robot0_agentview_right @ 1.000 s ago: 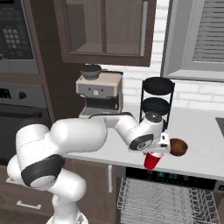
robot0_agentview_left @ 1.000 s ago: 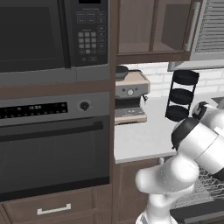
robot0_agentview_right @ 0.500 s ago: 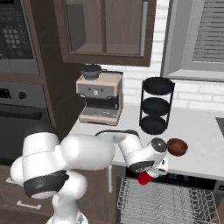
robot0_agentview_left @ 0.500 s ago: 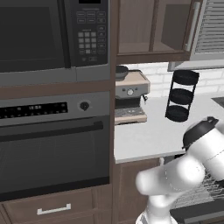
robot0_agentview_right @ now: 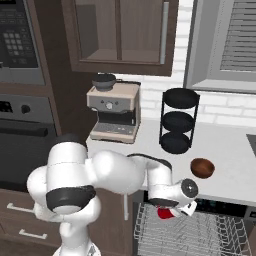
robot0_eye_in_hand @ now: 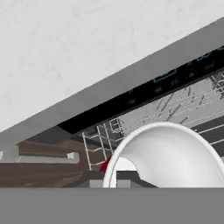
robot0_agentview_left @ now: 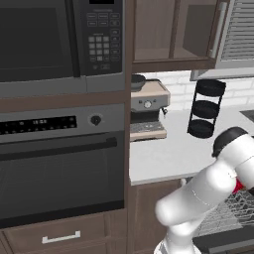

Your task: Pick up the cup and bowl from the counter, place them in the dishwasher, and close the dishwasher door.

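Note:
My gripper (robot0_agentview_right: 171, 212) is shut on the red cup (robot0_agentview_right: 164, 214), holding it just below the counter's front edge and over the back left part of the dishwasher's grey wire rack (robot0_agentview_right: 200, 236). In the hand view the cup's white inside (robot0_eye_in_hand: 170, 157) looms close, with a sliver of red (robot0_eye_in_hand: 105, 165) at its side. A bit of the red cup (robot0_agentview_left: 239, 186) peeks past my forearm in the left base view. The reddish-brown bowl (robot0_agentview_right: 202, 167) sits on the counter (robot0_agentview_right: 235, 165) to the right of the gripper. The dishwasher's dark top strip (robot0_eye_in_hand: 144, 94) runs under the counter (robot0_eye_in_hand: 87, 57).
A black three-tier round rack (robot0_agentview_right: 179, 120) and an espresso machine (robot0_agentview_right: 114, 110) stand at the back of the counter. The black oven (robot0_agentview_left: 59, 173) and microwave (robot0_agentview_left: 49, 39) fill the wall on the left. Brown cabinet fronts (robot0_agentview_left: 149, 208) sit under the counter.
My arm has swung down from counter height, carrying the red cup away from the bowl to below the counter edge, over the dishwasher rack.

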Motion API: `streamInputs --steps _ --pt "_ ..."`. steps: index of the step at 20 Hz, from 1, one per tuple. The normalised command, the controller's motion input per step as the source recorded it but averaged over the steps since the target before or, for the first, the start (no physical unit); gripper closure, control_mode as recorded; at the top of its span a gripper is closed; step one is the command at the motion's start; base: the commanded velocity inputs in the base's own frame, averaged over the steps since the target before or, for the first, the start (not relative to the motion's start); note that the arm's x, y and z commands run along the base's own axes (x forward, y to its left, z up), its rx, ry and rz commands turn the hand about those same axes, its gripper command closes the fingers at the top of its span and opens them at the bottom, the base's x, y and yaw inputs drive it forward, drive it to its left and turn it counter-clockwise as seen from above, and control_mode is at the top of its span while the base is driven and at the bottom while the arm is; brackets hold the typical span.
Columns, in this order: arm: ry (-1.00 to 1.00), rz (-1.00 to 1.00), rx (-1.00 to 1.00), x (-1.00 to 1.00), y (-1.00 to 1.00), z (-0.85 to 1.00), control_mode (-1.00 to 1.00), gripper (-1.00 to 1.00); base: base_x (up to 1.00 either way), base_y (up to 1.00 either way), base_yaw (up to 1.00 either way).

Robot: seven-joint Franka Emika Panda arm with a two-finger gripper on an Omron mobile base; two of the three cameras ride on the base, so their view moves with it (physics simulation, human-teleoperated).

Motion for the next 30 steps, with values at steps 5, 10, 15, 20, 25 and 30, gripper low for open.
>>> streamInputs --steps 5,10,15,20,25,30 --pt "-0.08 -0.11 0.02 0.0 0.0 -0.59 -1.0 1.0 0.0 0.0 0.0" --pt "-0.08 -0.02 0.0 0.0 -0.21 -0.68 -1.0 1.0 0.0 0.0 0.0" --pt "-0.05 0.0 -0.02 0.15 -0.23 -0.37 -1.0 1.0 0.0 0.0 0.0" --pt "0.02 0.0 -0.1 0.39 -0.16 -0.22 -1.0 1.0 0.0 0.0 0.0" --pt "0.13 0.01 -0.13 0.51 -0.3 -0.32 -1.0 1.0 0.0 0.0 0.0" --pt "0.07 0.07 -0.1 0.15 -0.48 -0.51 -1.0 1.0 0.0 0.0 0.0"
